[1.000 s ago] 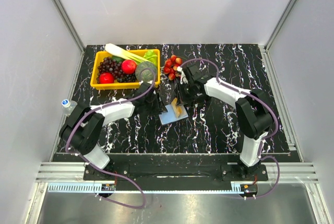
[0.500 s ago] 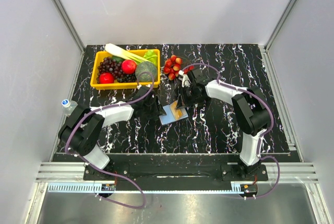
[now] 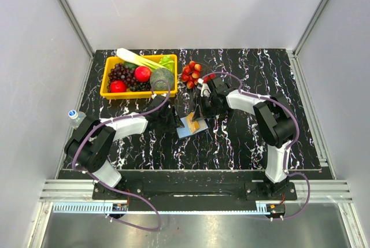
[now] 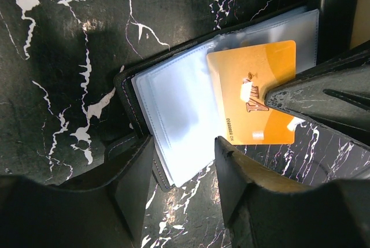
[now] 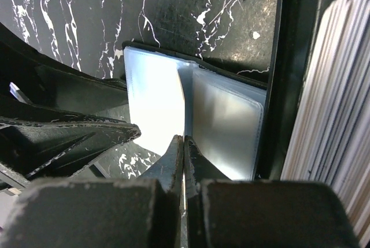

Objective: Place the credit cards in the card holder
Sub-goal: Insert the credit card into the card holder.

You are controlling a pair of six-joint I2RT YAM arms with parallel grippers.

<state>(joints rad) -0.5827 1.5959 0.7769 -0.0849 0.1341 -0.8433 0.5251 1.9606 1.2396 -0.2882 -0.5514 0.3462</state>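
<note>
Our right hand (image 5: 184, 144) is pinched tight on a card (image 4: 248, 80), orange-gold, gripping it by the middle of one edge. In the right wrist view we see the card edge-on as a thin line between the closed fingers. Its far edge reaches down toward the fold of the holder (image 4: 173, 121) just ahead of the fingertips. The holder lies open on the surface (image 4: 69, 57), black cover down and light-blue clear sleeves up. From the left wrist, the card covers the half of the holder on the right hand's side. We cannot tell whether its edge is inside a sleeve or only resting on top.

Our left hand (image 4: 182, 155) stands about half open, with nothing clamped, and the holder's near corner sits in the gap between its fingers. One finger (image 4: 136, 173) overlaps the black cover's edge, but we cannot tell if it presses there.

Beyond the left hand, close to it, sits a yellow basket (image 3: 104, 86). Red fruit (image 3: 189, 73) lies near the right hand, on its far side.
</note>
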